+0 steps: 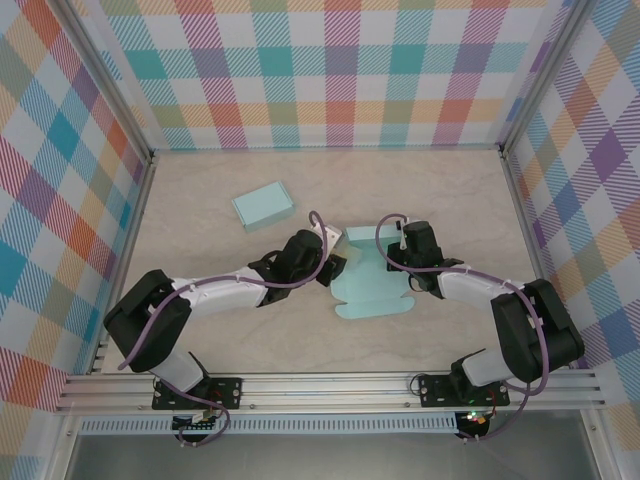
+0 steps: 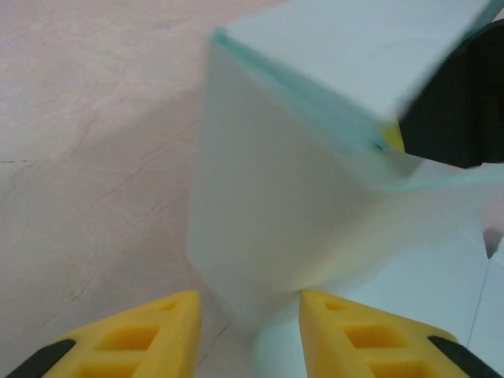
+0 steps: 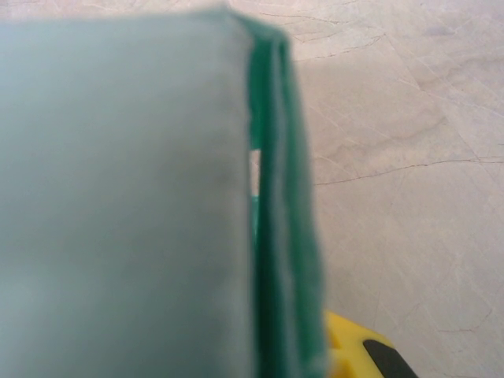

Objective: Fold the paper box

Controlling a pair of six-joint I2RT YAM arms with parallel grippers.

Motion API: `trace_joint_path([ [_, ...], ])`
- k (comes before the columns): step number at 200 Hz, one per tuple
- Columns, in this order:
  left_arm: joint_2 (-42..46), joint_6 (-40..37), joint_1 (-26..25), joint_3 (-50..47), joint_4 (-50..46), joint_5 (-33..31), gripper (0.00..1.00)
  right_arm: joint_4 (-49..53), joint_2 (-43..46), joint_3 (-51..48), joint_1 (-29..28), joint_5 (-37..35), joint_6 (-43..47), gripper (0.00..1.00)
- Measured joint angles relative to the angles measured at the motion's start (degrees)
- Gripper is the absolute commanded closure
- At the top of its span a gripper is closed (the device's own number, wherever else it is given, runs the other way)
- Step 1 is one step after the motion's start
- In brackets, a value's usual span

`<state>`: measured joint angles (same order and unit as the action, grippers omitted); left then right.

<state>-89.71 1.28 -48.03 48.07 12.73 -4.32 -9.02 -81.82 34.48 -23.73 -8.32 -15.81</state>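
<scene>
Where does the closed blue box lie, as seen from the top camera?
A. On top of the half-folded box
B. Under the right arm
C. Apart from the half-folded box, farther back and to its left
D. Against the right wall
C: the closed box lies alone on the table, behind and to the left of the half-folded box, without touching it.

This is a robotics lab test cell, not anyone's home. Two robot arms (image 1: pixel 215 290) are bolted to an aluminium extrusion rail (image 1: pixel 330 385) behind the jaws, with purple cables (image 1: pixel 240 283) looping along them. A marble-print tabletop (image 1: pixel 200 200) lies beneath the jaws, and bright plaid panels (image 1: pixel 340 70) wall it in ahead of the jaws and on both sides.
</scene>
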Motion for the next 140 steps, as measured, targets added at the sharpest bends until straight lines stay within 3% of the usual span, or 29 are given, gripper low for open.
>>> trace_joint_path([
  [50, -0.72, -5.68, -0.33, 2.64, -4.20, -1.60, 0.60, -0.04, 0.00, 0.00, 0.00, 0.00, 0.00, 1.00],
  [106, -3.58, -8.35, -0.33, 5.40, -2.69, -4.07, 0.60, -0.37, 0.00, 0.00, 0.00, 0.00, 0.00, 1.00],
  [140, -5.49, -8.46, -0.66, 5.55, 1.16, -8.83, 0.68, -0.83, 0.22, -0.24, 0.00, 0.04, -0.02, 1.00],
])
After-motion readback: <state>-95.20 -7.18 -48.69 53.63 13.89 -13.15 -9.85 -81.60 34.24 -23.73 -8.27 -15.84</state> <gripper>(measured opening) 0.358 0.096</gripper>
